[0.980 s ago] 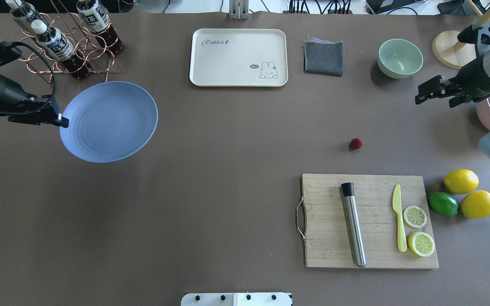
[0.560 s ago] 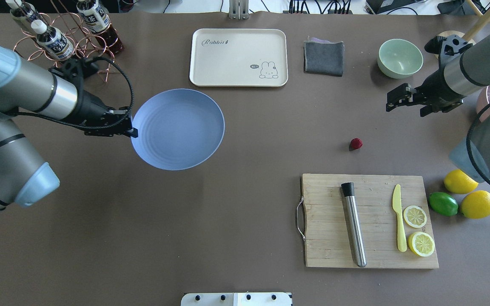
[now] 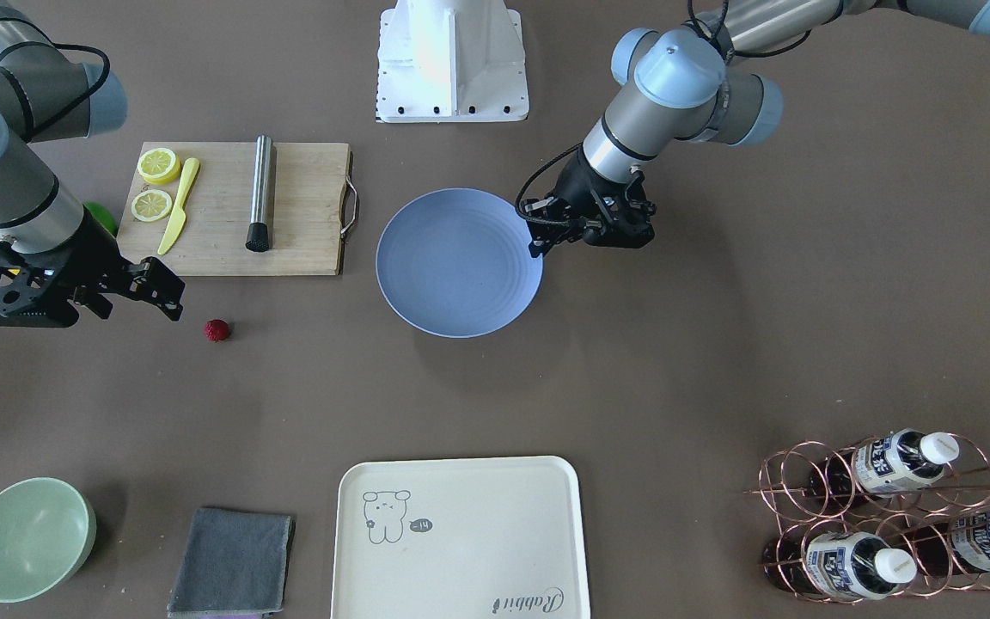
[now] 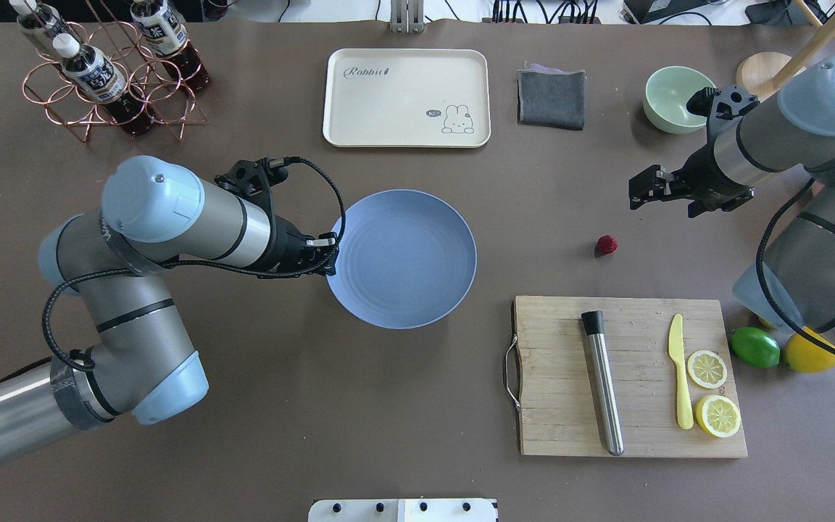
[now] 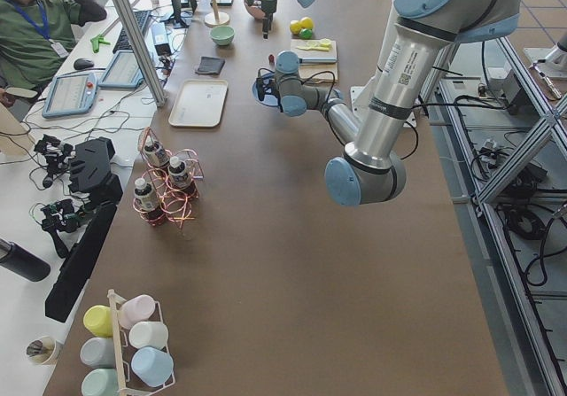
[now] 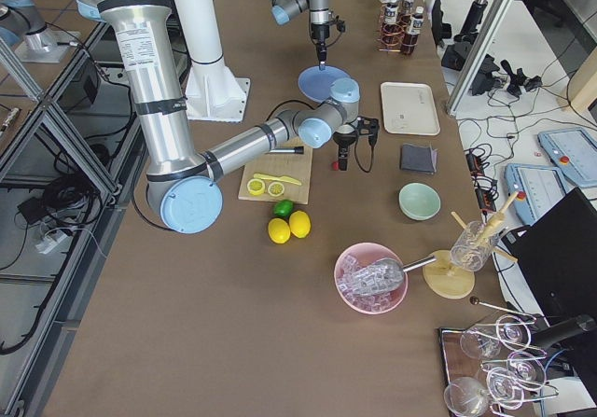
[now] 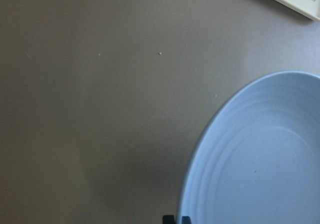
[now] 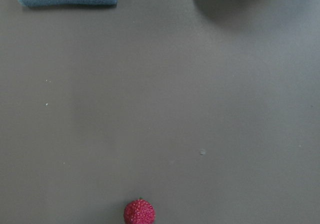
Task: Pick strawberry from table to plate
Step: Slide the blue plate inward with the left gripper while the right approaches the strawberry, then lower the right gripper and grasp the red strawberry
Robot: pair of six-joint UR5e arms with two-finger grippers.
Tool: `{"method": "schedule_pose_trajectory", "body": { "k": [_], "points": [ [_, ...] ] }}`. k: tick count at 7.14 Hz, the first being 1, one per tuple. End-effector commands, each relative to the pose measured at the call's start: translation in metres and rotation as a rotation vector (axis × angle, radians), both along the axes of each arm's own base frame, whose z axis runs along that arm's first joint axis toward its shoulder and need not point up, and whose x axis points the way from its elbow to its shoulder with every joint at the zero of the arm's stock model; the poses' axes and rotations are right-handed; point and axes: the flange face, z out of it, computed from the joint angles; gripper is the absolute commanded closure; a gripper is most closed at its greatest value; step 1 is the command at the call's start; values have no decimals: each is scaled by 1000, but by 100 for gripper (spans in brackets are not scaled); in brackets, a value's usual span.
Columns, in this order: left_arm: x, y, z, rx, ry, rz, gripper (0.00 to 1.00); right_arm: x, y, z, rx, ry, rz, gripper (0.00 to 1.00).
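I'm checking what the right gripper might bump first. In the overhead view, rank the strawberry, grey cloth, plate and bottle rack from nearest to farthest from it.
From the right gripper:
1. strawberry, just below and left of it on the table.
2. grey cloth, up-left, near the far edge.
3. plate, at mid-table.
4. bottle rack, in the far left corner.

Cream tray (image 4: 403, 101): "Rabbit" in dark script at one corner. At the opposite corner is a line-drawn rabbit (image 4: 457, 119) with a small speech bubble (image 4: 433, 113) beside it. The bubble looks like "Hi", but the letters are tiny. The front-facing view shows both upside down.

Bottles (image 4: 90, 71) in the copper wire rack (image 4: 62, 109): dark-and-white labels with printed characters, too small to read.

Nothing else legible.
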Motion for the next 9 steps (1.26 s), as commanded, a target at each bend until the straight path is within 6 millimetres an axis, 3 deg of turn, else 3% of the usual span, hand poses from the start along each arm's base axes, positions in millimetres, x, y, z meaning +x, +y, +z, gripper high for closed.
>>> {"method": "schedule_pose_trajectory", "body": {
  "k": [1, 3, 4, 7, 8, 9],
  "points": [
    [28, 18, -1, -1, -17, -21, 100, -19, 9, 3, 3, 12, -28, 0],
    [45, 18, 4, 2, -38, -31, 100, -37, 7, 4, 17, 33, -33, 0],
    [45, 18, 8, 1, -45, -32, 100, -50, 8, 10, 30, 28, -45, 0],
    [40, 21, 24, -3, -64, -29, 99, -65, 15, 14, 17, 20, -37, 0],
    [37, 20, 30, -4, -71, -33, 27, -68, 18, 14, 18, 22, -43, 0],
    [30, 18, 24, 4, -58, -40, 2, -70, 20, 14, 18, 22, -47, 0]
  ]
}}
